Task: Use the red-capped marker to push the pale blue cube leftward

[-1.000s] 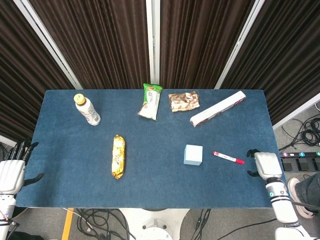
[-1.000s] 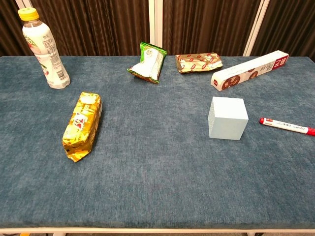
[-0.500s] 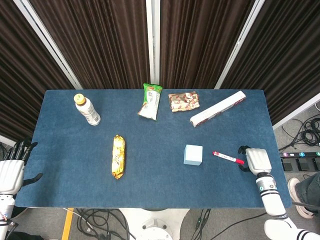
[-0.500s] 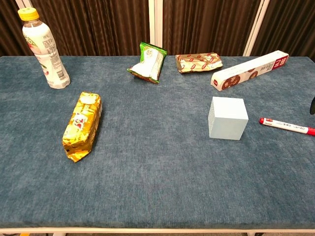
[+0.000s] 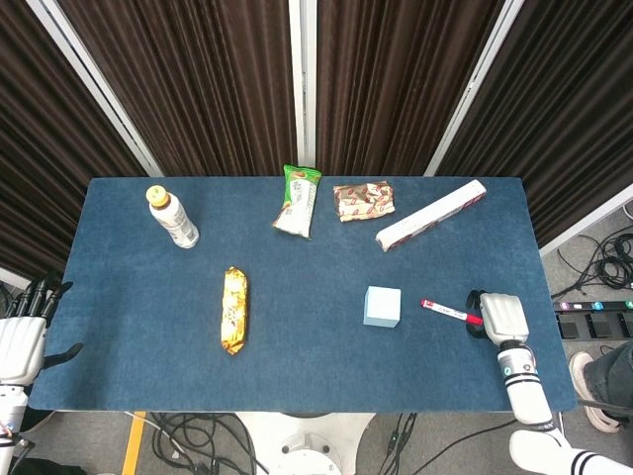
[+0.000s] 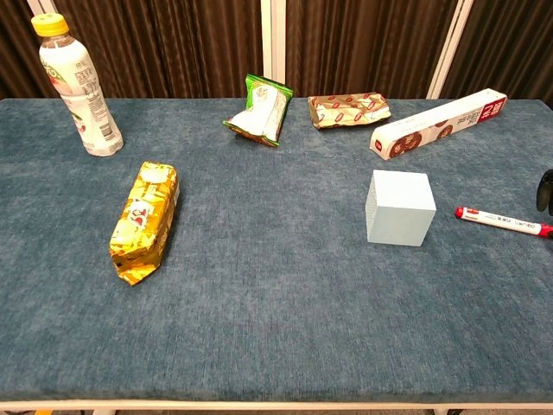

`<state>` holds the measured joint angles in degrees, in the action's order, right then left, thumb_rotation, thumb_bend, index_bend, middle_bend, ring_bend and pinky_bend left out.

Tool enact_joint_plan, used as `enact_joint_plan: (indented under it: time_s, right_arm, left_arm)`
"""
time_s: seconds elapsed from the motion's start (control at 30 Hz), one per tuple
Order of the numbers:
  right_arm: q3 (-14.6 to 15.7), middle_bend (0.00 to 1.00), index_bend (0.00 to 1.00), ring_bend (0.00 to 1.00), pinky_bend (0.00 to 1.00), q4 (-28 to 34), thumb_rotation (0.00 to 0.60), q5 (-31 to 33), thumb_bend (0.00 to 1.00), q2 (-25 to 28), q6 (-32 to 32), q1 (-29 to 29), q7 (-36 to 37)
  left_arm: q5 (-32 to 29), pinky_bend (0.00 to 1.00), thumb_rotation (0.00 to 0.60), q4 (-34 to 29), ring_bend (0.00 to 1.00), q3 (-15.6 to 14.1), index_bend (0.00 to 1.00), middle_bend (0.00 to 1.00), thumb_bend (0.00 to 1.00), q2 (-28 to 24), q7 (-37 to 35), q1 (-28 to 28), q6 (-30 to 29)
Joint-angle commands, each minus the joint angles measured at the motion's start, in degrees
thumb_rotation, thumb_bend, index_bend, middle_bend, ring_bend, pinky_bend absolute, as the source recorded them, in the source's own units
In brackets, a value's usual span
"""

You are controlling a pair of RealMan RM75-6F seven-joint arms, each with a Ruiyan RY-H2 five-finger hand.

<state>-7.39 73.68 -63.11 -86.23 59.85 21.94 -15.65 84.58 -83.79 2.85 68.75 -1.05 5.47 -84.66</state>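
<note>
Reach step: right hand (image 5: 499,316) hovers over the marker's (image 5: 451,314) right end near the tabletop's right edge, fingers spread, nothing held. Pale blue cube (image 5: 382,306) sits just left of the marker. Next: pinch the marker.

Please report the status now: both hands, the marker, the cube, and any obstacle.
Right hand open, over marker's right end, not gripping. Left hand open, off table's left edge. Pale blue cube just left of marker, untouched. Gold packet lies further left in the push line.
</note>
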Motion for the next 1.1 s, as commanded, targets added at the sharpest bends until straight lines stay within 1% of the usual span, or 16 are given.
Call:
enact_joint_plan:
  time_s: [0.03,0.5,0.87,1.1]
  right_arm:
    - [-0.2,0.47,0.49,0.92,0.98,-0.2,0.6,0.3,0.15,-0.3,-0.1,0.2,-0.3]
    - [-0.8,0.47,0.49,0.92,0.98,-1.7,0.6,2.8,0.16,-2.6,-0.7,0.9,-2.9]
    - [-1.0,0.47,0.49,0.92,0.98,-2.1,0.6,3.7,0.16,-3.3,-1.4,1.3,-3.2]
    - [-1.1,0.47,0.5,0.92,0.98,-2.4,0.6,4.5,0.19,-3.9,-1.6,1.6,-4.2]
  left_arm:
    - [0.0,0.17,0.6,0.0,0.01,0.0,0.18,0.1,0.09,0.0,0.0,0.0,0.0]
    - [0.0,0.17,0.6,0.0,0.01,0.0,0.18,0.1,0.09,0.0,0.0,0.0,0.0]
    - [0.0,0.17,0.6,0.0,0.01,0.0,0.18,0.1,0.09,0.0,0.0,0.0,0.0]
    - [0.0,0.17,0.6,0.0,0.01,0.0,0.18,0.1,0.1,0.0,0.0,0.0,0.0]
